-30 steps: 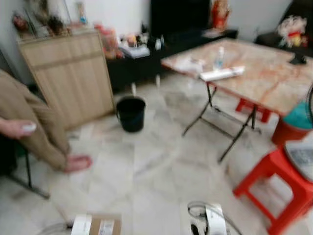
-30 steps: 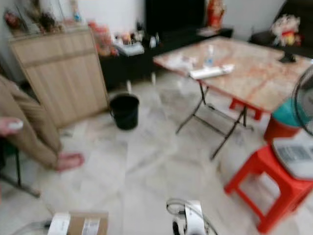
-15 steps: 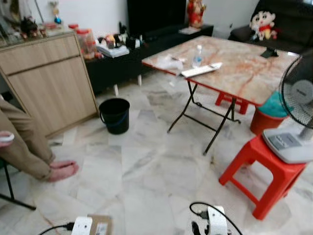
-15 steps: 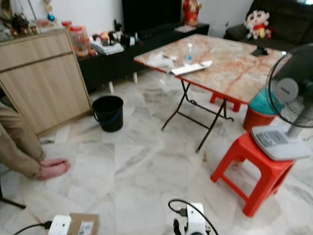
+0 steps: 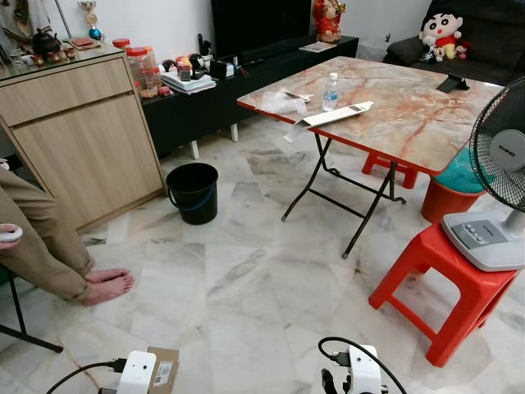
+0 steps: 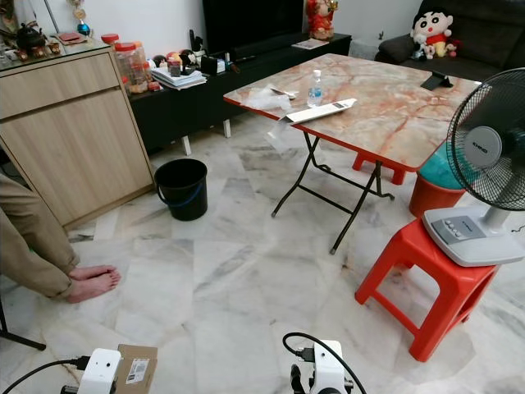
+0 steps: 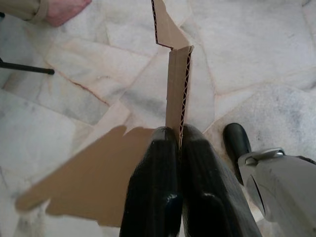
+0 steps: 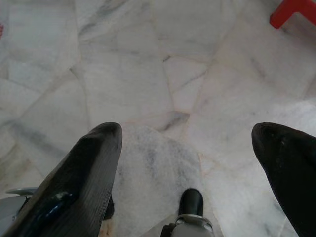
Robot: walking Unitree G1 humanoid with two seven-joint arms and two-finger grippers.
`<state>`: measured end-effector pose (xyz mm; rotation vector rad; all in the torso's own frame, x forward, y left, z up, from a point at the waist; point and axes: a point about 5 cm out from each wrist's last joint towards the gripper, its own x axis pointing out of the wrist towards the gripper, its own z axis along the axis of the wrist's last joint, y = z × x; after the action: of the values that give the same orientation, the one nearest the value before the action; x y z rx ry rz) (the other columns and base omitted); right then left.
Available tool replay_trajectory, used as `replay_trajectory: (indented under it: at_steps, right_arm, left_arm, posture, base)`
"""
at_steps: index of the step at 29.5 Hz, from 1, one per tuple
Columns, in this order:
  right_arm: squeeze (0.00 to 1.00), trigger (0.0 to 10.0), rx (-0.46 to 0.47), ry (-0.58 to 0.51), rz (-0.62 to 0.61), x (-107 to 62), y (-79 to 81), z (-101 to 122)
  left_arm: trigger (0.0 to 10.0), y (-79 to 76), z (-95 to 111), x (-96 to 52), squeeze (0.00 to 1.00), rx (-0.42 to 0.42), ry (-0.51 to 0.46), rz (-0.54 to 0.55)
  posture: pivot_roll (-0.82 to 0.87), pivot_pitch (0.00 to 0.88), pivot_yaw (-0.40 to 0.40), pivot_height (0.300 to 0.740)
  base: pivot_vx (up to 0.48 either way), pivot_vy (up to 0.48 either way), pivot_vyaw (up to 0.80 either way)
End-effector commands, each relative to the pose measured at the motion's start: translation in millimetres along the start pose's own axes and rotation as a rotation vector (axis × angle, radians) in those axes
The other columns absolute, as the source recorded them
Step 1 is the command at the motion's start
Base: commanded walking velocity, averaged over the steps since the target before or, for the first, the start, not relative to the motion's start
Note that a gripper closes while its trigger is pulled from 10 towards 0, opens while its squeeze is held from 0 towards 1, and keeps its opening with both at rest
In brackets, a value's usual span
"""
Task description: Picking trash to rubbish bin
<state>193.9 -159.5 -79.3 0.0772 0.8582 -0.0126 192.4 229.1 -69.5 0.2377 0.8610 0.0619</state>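
**Inspector A:** Since the job is carrying trash to a bin, start with the load. Where is it?

**Inspector B:** In the left gripper (image 7: 178, 136). Its two black fingers (image 7: 153, 182) are pressed together on the edge of a piece of cardboard (image 7: 177, 84), which stands edge-on beyond the tips, corrugation showing, with a folded flap at its far end. From the head camera a corner of it shows at the near left, low over the marble floor (image 5: 246, 287). My reading: the thin edge grip suits a flat sheet, and holding it low and close keeps it out of the way while walking.

**Inspector A:** The other arm?

**Inspector B:** The right gripper (image 8: 190, 163) carries nothing; its fingers are spread wide apart over bare tiles.

**Inspector A:** And the bin?

**Inspector B:** A black bucket (image 5: 193, 192) stands on the floor at the far left, just beside the wooden cabinet (image 5: 82, 139) and well apart from the robot. It is open-topped and upright, so I judge it the likely drop point.

**Inspector A:** Hazards on the route?

**Inspector B:** A seated person's bare feet (image 5: 107, 286) rest on the left. The folding surface (image 5: 394, 115) with a water bottle (image 5: 330, 92), and the red stool (image 5: 447, 291) carrying a fan (image 5: 500, 205), stand to the right. The path between looks open.
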Motion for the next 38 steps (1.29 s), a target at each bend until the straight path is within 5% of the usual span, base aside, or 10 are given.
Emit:
replay_trajectory:
  at_steps: [1,38]
  right_arm:
    - [0.0,10.0,0.014,-0.015,-0.004,1.2,2.0,4.8]
    - [0.0,10.0,-0.041,-0.01,0.032,1.3,7.9,3.6]
  left_arm:
    - [10.0,1.1,0.4,0.4,0.0,0.015,0.008,0.007]
    - [10.0,9.5,-15.3,-4.0,0.0,0.019,0.053,0.052]
  posture:
    - [-0.05,0.0,0.059,0.74]
    - [-0.02,0.0,0.038,0.74]
  base:
    - [0.304,0.0,0.0]
    - [0.431,0.0,0.0]
